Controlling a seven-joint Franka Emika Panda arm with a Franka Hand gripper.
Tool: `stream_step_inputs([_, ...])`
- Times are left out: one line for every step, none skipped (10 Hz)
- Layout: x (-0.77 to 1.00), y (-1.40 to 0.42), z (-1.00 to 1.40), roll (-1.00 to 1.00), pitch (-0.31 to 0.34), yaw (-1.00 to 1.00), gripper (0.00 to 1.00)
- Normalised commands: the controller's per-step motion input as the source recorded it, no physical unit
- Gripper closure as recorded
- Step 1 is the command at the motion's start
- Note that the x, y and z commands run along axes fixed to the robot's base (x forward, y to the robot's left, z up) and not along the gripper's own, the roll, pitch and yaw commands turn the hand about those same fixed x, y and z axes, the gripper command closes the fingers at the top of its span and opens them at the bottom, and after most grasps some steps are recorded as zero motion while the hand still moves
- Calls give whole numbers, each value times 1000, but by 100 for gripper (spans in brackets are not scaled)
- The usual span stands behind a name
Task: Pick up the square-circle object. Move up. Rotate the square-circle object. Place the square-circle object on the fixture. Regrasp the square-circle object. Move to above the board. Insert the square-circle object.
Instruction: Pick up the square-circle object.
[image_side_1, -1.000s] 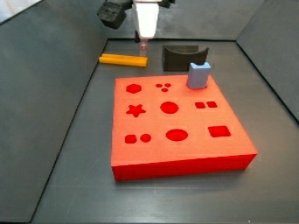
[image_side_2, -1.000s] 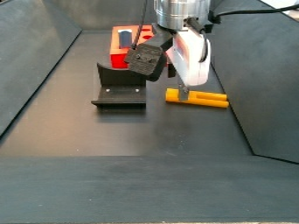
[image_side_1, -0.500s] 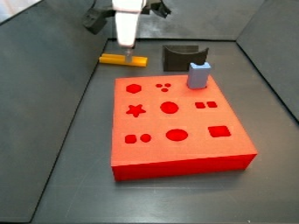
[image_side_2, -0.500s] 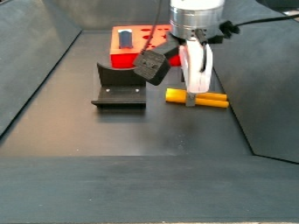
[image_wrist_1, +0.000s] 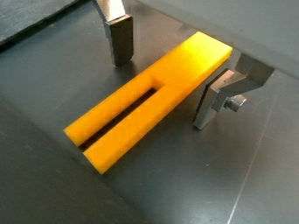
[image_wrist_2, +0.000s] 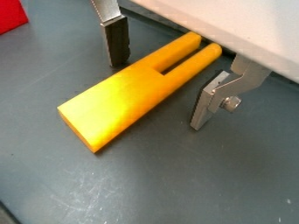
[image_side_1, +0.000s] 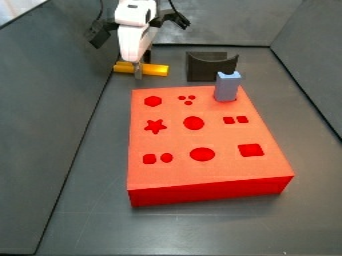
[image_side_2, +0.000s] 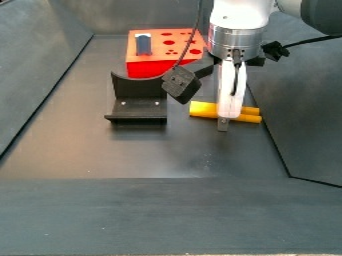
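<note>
The square-circle object (image_wrist_1: 149, 92) is a slim yellow bar with a slot cut into one end, lying flat on the dark floor. My gripper (image_wrist_1: 163, 77) is open and straddles it, one finger (image_wrist_1: 117, 39) on each side with a gap to the bar. Both wrist views show this; the bar (image_wrist_2: 135, 92) sits between the plates of the gripper (image_wrist_2: 163, 74). In both side views the gripper (image_side_1: 130, 67) (image_side_2: 230, 120) is down at floor level over the bar (image_side_1: 154, 70) (image_side_2: 203, 108). The black fixture (image_side_1: 207, 65) (image_side_2: 136, 100) and red board (image_side_1: 201, 140) (image_side_2: 160, 45) stand apart from it.
A pale blue-grey block (image_side_1: 227, 87) stands upright on the board's far right corner, next to the fixture. Dark walls (image_side_2: 40, 90) slope up around the floor; one wall runs close beside the bar.
The gripper has shifted sideways along the bar and come down, so its open fingers now stand on either side of the bar. The bar itself has not moved.
</note>
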Motion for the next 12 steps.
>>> stream_step_inputs([-37, 0, -186, -187, -103, 0, 0])
stream_step_inputs([0, 0, 0, 0, 0, 0, 0])
stream_step_inputs([0, 0, 0, 0, 0, 0, 100])
stream_step_inputs([0, 0, 0, 0, 0, 0, 100])
stream_step_inputs([0, 0, 0, 0, 0, 0, 100])
stream_step_inputs([0, 0, 0, 0, 0, 0, 100])
stream_step_inputs([0, 0, 0, 0, 0, 0, 100])
stream_step_inputs([0, 0, 0, 0, 0, 0, 100])
stream_step_inputs([0, 0, 0, 0, 0, 0, 100])
stream_step_inputs([0, 0, 0, 0, 0, 0, 100])
stream_step_inputs([0, 0, 0, 0, 0, 0, 100])
stream_step_inputs([0, 0, 0, 0, 0, 0, 100])
